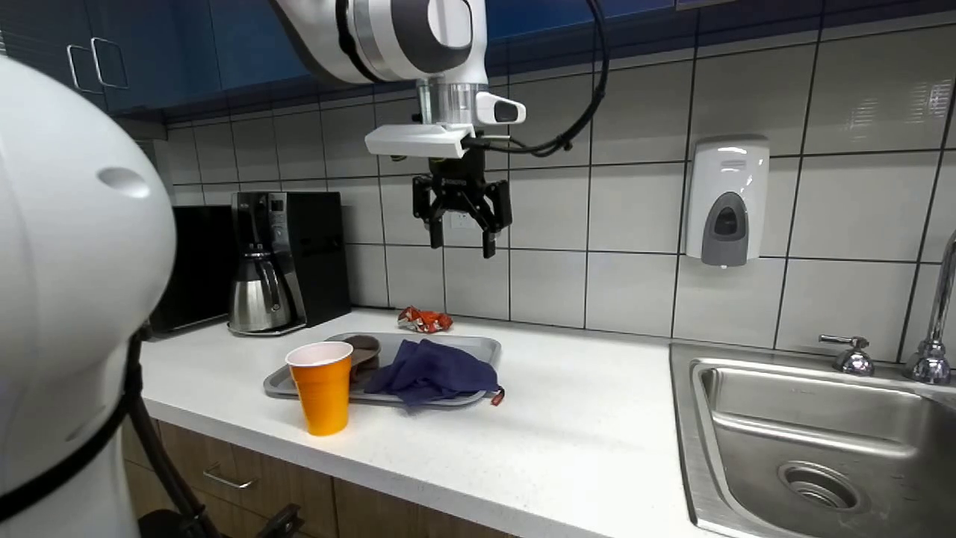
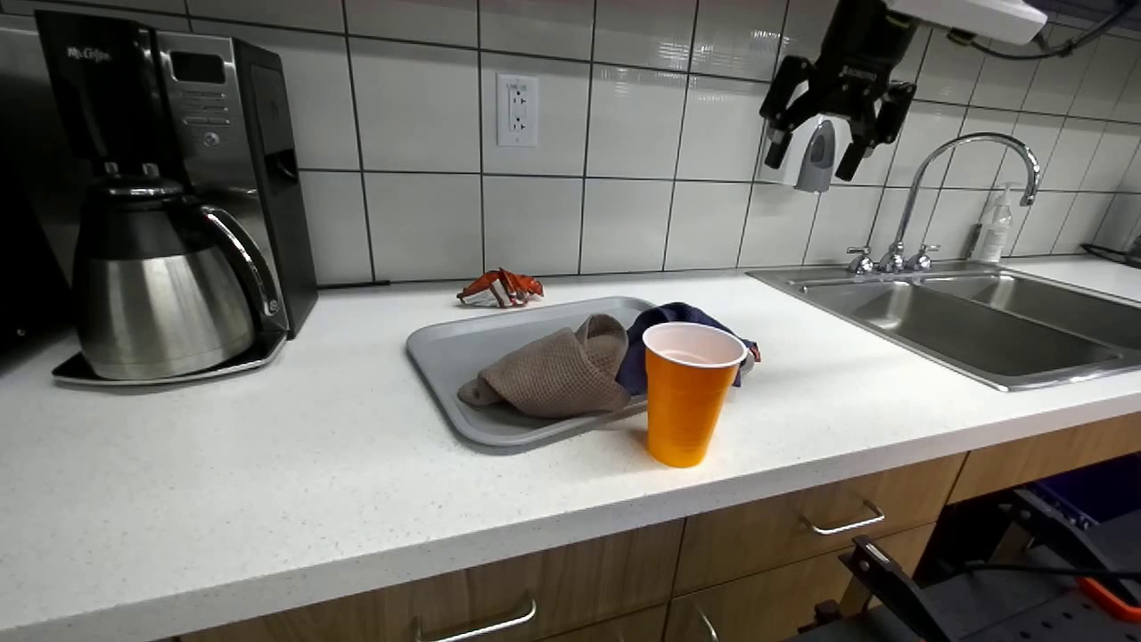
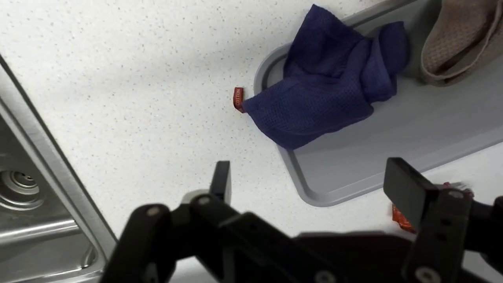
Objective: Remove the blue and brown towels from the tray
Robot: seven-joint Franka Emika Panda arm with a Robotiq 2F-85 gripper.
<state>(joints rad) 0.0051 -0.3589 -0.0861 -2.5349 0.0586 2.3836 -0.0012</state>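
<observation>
Overhead, a black, two-fingered robotic gripper (image 1: 462, 249) hangs with its fingers spread wide apart and nothing between them, well above a white speckled countertop (image 1: 575, 426). Below, a rumpled navy-blue cloth towel (image 3: 318, 102) lies in a flat, rectangular, low-rimmed grey tray (image 3: 353, 153) and spills over its rim, a small red fabric tag (image 3: 238, 99) reaching past one end. A grasp there would risk catching rim along with fabric and dragging the whole tray; too shallow a bite on a loose fold could let the cloth slip. Sharing the tray, just beside the navy one, is a folded grey-brown textured cloth towel (image 2: 557, 383), close enough that fingers aimed at one might snag the other. Just in front of the tray in both exterior views stands a tall, tapered orange plastic cup (image 2: 686, 410) with a white interior, its bottom hidden; likely light, it could topple under a trailing cloth or a low sweep. Behind the tray sits a crumpled red-orange wrapper (image 2: 501, 288). Farther out, a rectangular stainless-steel sink (image 1: 685, 448) shows a round drain (image 1: 819, 484), and a rounded steel carafe (image 2: 165, 303) stands in a black-and-silver coffee maker (image 2: 201, 111), its contents out of sight.
</observation>
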